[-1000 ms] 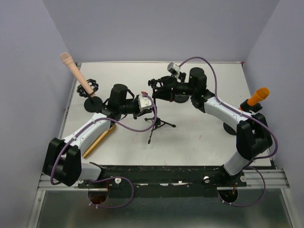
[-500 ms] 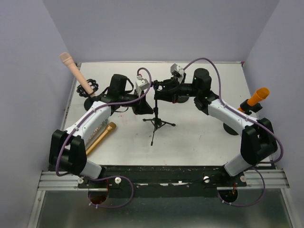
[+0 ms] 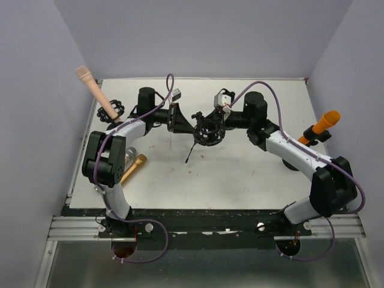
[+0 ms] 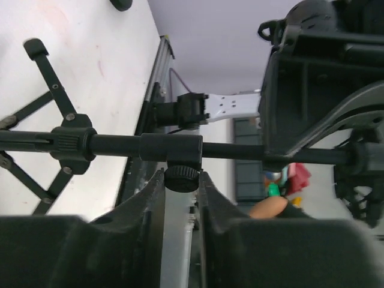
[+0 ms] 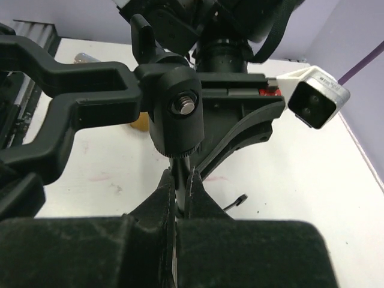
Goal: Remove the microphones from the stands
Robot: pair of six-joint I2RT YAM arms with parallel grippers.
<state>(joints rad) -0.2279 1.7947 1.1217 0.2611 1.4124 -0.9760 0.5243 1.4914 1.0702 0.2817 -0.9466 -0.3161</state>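
Left gripper (image 4: 182,183): fingers slightly apart and opening at the clamp knob (image 4: 182,175) that sits on the pole (image 4: 120,144) of the tripod stand (image 3: 190,155). In the left wrist view the pole runs straight across the fingers, legs to one side and head to the other. Right gripper (image 5: 180,180): fingers pinched hard on a thin rod (image 5: 180,163) directly under the swivel joint (image 5: 178,108) at the stand's head. The overhead view shows the two grippers facing each other across the middle of the table (image 3: 252,174). The stand is carried between them and tipped well off upright, with one leg trailing toward the near side. Whether any foot touches the table cannot be told. The shock mount (image 3: 210,132) at the head shows as an open ring with nothing visible seated in it. The gold microphone (image 3: 134,167) lies flat on the table, apart from this stand, to the near-left and beside the left arm's lower link. Its long axis runs diagonally, head toward the far right, and its tail end is partly hidden by that arm. It lies behind the left gripper, toward the left arm's own base. The left arm is plainly the nearer, and the right gripper is well apart from it. Judgement: for this stand, separation appears complete. A pink microphone (image 3: 95,90) at the far left and an orange microphone (image 3: 324,122) at the right edge are each seated in separate stands, neither touched by a gripper.
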